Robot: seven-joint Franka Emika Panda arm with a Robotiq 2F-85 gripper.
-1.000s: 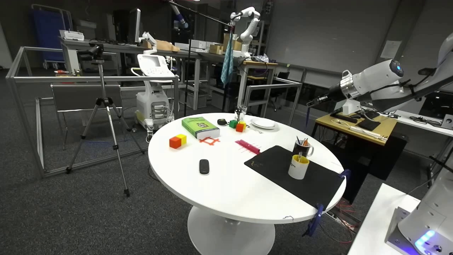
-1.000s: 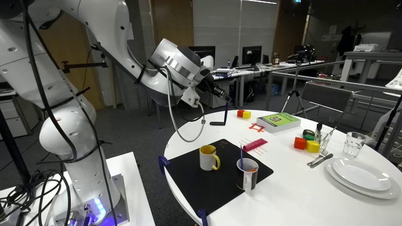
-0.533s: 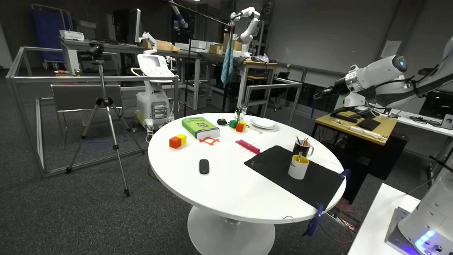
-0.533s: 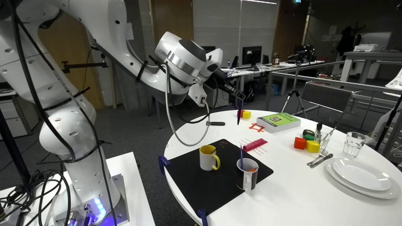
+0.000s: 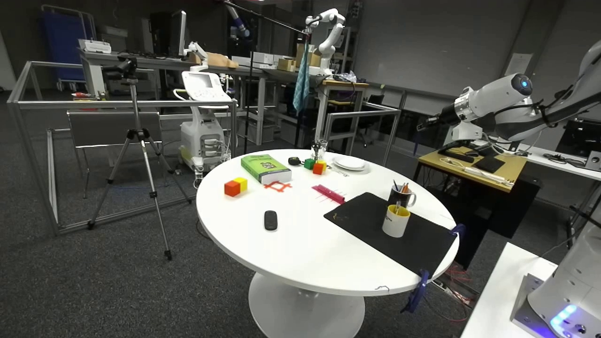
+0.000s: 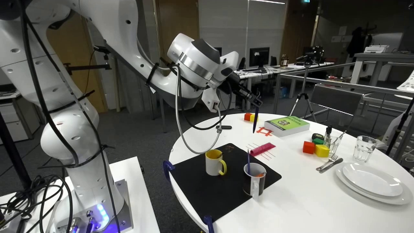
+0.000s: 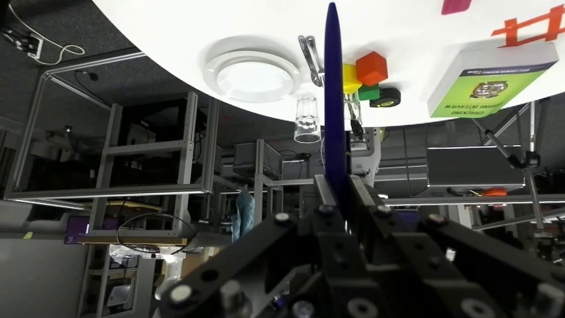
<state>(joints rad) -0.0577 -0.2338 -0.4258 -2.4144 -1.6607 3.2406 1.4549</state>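
Observation:
My gripper (image 7: 338, 180) is shut on a long, thin dark blue stick (image 7: 334, 97) with a pointed end. In both exterior views the gripper (image 5: 422, 126) (image 6: 258, 101) is high above the table, and the stick (image 6: 255, 120) hangs down from it, slightly tilted, apart from the table. In an exterior view the stick's tip appears near the orange hash-shaped marking (image 6: 264, 131). A white mug with yellow inside (image 6: 213, 165) and a black mug holding pens (image 6: 255, 183) stand on the black mat (image 6: 207, 194). A pink strip (image 6: 262, 149) lies beyond the mat.
The round white table (image 5: 300, 253) also bears a green book (image 5: 266, 168), red and yellow blocks (image 5: 235, 187), a black oblong object (image 5: 271, 220), plates (image 6: 372, 181), cutlery (image 6: 330, 163), a drinking glass (image 6: 364, 149) and a tape measure (image 7: 385, 98). Blue clamps (image 5: 422, 286) grip the table edge.
In an exterior view my gripper has moved rightward over the table with the stick. The stick's lower end has swung from beside the black oblong object to near the orange marking. Table objects have not moved.

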